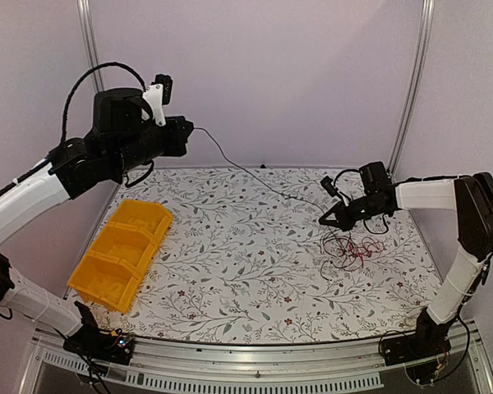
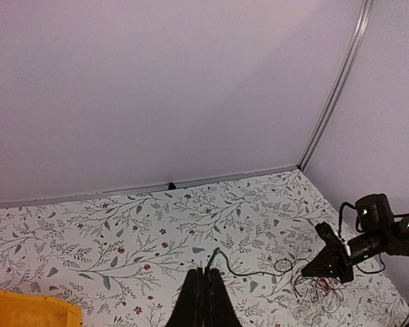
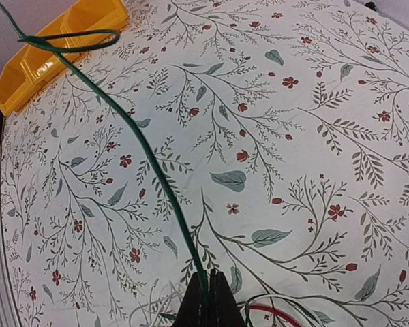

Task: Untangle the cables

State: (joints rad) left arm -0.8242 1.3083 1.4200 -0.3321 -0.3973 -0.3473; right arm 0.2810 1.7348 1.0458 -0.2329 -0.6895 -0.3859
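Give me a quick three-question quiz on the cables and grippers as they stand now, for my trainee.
1. True or false: the left gripper and right gripper both stand open.
2. The tangle of red and black cables lies: A) in the yellow bin; B) close by the right gripper; C) under the left gripper.
3. What runs between the two grippers?
Key: 1 false, both shut. 2 B. 3 one thin cable, gripped by both.

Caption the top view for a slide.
Both shut, left gripper and right gripper stretch one thin cable near the red-and-black tangle.
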